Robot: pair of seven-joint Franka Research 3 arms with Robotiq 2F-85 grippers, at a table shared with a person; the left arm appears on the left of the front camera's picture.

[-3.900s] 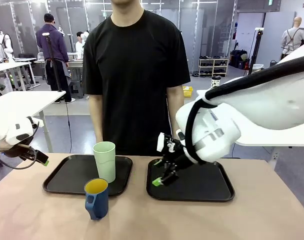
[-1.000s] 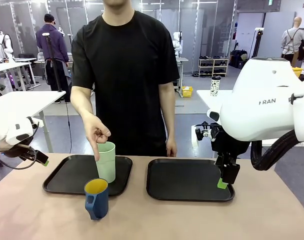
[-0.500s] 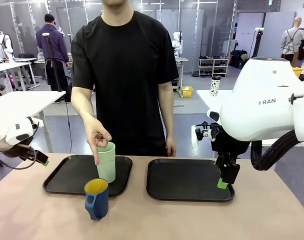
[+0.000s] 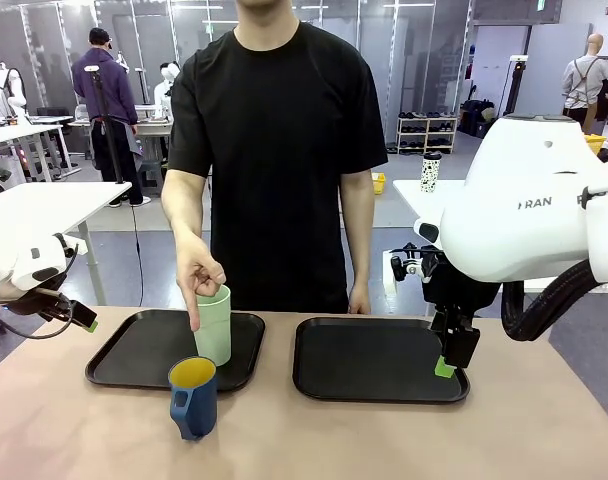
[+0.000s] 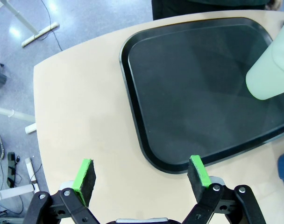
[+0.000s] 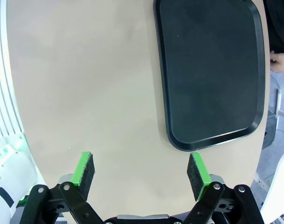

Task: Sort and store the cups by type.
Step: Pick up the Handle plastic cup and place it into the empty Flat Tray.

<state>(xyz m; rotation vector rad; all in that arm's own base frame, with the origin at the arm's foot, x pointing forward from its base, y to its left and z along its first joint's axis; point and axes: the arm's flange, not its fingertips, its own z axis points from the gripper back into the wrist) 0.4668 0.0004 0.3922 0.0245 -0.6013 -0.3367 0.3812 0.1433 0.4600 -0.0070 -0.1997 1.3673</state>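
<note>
One tall mint-green tumbler (image 4: 216, 335); one shorter blue mug (image 4: 194, 405), yellow inside.

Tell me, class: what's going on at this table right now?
A person across the table points a hand down at the mint-green tumbler, which stands upright on the left tray. The blue mug stands on the table just in front of that tray. Neither robot arm handles anything: the left gripper hangs open beside the table's left end, and the right gripper hangs open by the right tray.
</note>
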